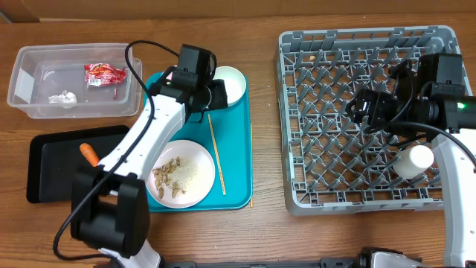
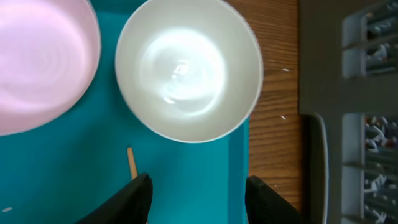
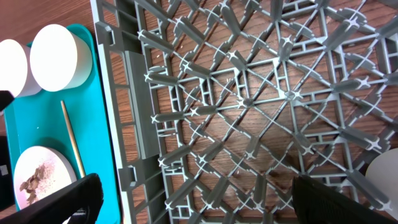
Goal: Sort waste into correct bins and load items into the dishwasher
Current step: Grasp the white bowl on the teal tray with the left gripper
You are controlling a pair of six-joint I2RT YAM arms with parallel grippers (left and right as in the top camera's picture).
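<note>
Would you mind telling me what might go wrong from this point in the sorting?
The left hand hovers near two bowls standing close together; gripping the white bowl could nudge the other bowl. The plate holds food scraps; racking it before emptying would likely spill them into the dish rack.

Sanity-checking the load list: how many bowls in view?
2. Both at the far end of the tray: first bowl by its right edge, second bowl beside it, mostly under the left arm overhead. No others seen.
</note>
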